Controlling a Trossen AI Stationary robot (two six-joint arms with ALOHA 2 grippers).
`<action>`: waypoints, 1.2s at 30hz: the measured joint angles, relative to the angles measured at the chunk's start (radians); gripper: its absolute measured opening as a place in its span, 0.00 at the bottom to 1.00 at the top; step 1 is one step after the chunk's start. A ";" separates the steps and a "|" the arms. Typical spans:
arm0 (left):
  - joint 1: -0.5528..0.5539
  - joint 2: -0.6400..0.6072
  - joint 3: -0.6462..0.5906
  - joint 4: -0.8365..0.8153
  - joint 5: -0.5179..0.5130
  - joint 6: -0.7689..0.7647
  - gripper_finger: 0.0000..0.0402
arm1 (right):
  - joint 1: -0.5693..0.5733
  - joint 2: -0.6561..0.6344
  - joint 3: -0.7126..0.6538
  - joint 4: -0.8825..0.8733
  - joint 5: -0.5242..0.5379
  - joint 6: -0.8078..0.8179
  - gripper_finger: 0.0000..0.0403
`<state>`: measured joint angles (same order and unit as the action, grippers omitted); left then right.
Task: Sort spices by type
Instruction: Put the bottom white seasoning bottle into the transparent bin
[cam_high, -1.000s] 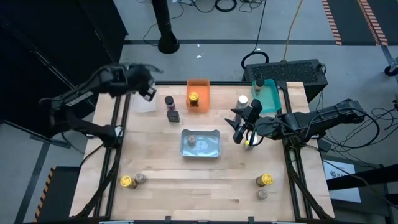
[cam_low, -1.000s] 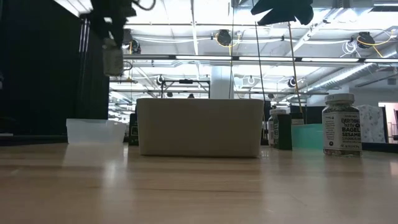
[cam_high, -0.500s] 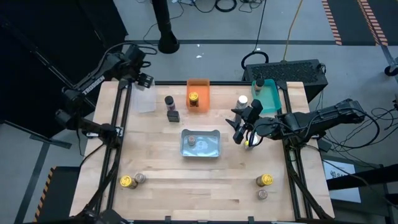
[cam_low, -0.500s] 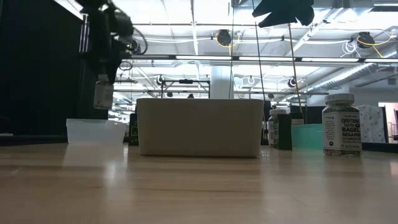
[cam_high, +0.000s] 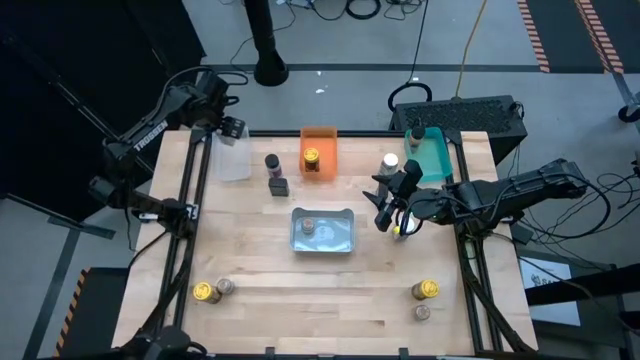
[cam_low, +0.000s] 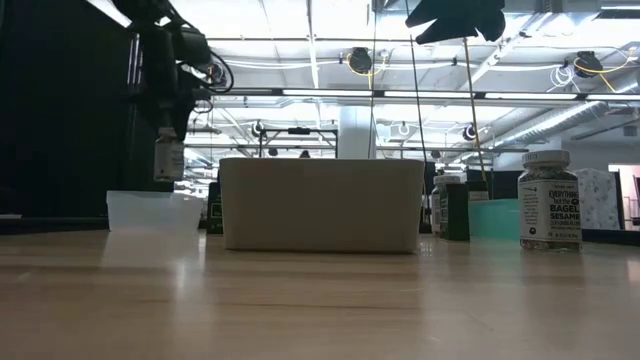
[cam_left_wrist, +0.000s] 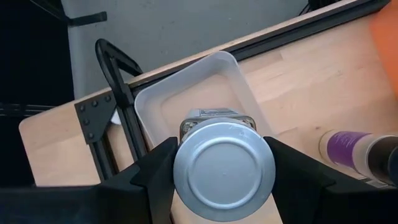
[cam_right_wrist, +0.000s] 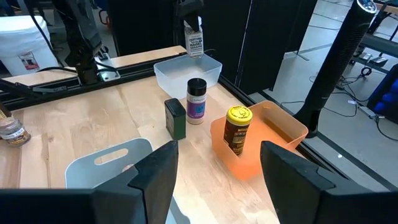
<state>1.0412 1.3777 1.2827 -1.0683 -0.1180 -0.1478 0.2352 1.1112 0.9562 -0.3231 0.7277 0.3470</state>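
Observation:
My left gripper is at the table's far-left corner, shut on a small white-labelled spice jar above the clear bin. The left wrist view shows the jar's round pale lid over that bin. My right gripper hovers open right of centre, near a white-lidded jar. A purple-labelled black-lidded jar and a dark tin stand on the table. A gold-lidded jar stands in the orange bin. My left gripper pinches the jar at its lid end, one finger on each side. It comes from above, pointing down. The jar hangs upright below the fingers, lifted clear above the clear bin.
A grey bin at centre holds a jar. The teal bin at far right holds another. Jar pairs stand near-left and near-right. Bare wood lies along the near edge between them.
My left gripper has swung toward the table's far-left corner and come down, still shut on the jar. The jar now hangs lower, just above the clear bin. The right arm has kept still.

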 joint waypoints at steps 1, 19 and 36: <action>0.002 0.005 0.000 0.003 0.004 0.000 0.53 | 0.000 0.000 0.000 0.000 0.000 0.000 0.52; 0.111 0.184 -0.129 0.213 0.096 0.061 0.53 | 0.000 0.000 0.000 0.000 0.000 0.008 0.52; 0.110 0.185 -0.128 0.229 0.084 0.059 0.60 | 0.000 0.000 0.000 -0.002 0.000 0.013 0.52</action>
<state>1.1517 1.5627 1.1544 -0.8395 -0.0345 -0.0892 0.2352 1.1111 0.9562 -0.3256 0.7280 0.3595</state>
